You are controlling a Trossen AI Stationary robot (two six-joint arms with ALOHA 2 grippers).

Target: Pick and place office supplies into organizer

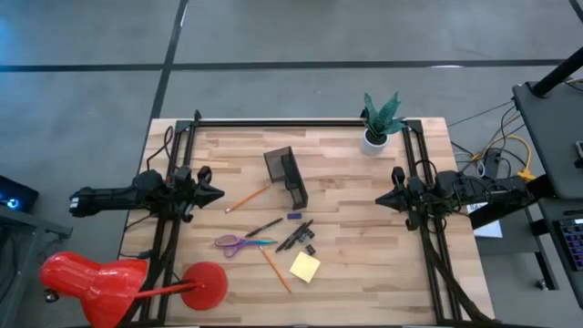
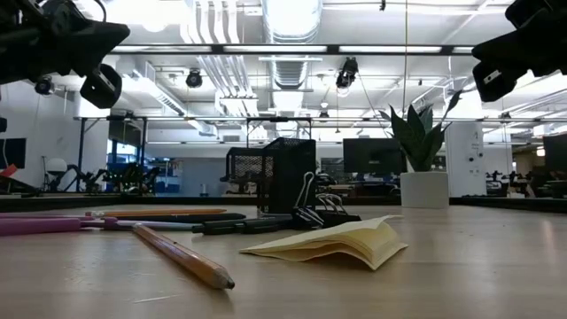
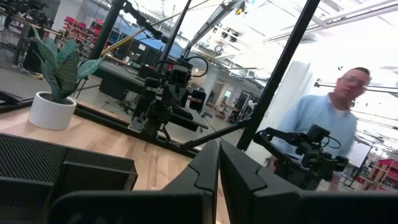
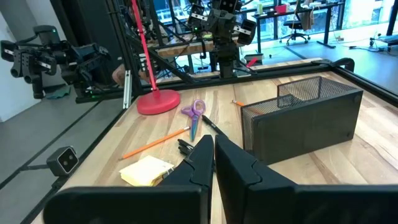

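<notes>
Looking down on the wooden counter point(image 1: 364, 273), you had both arms parked at its opposite edges: the left end effector point(image 1: 215, 193) hung over the left side and the right end effector point(image 1: 383, 199) over the right side, each pointing inward, each with its fingers clenched together on nothing. In the left wrist view your left fingers point(image 3: 205, 180) met along one seam, and in the right wrist view the right fingers point(image 4: 205, 163) did the same. The black wire-mesh organizer point(image 1: 286, 174) stood upright near the middle of the counter, toward the far edge, well apart from both end effectors. The supplies lay loose in front of it: one orange pencil point(image 1: 247, 197) just to its left, the purple-handled scissors point(image 1: 239, 242) nearer the front edge, a second orange pencil point(image 1: 275, 270) angled beside the yellow sticky-note pad point(image 1: 305, 266), a cluster of black pens point(image 1: 295, 236) between the scissors and the pad, and a small black clip point(image 1: 311, 249) just above the pad. A potted green plant point(image 1: 379, 121) sat at the far right corner, and a red desk lamp point(image 1: 203, 285) had its base on the front left corner.
</notes>
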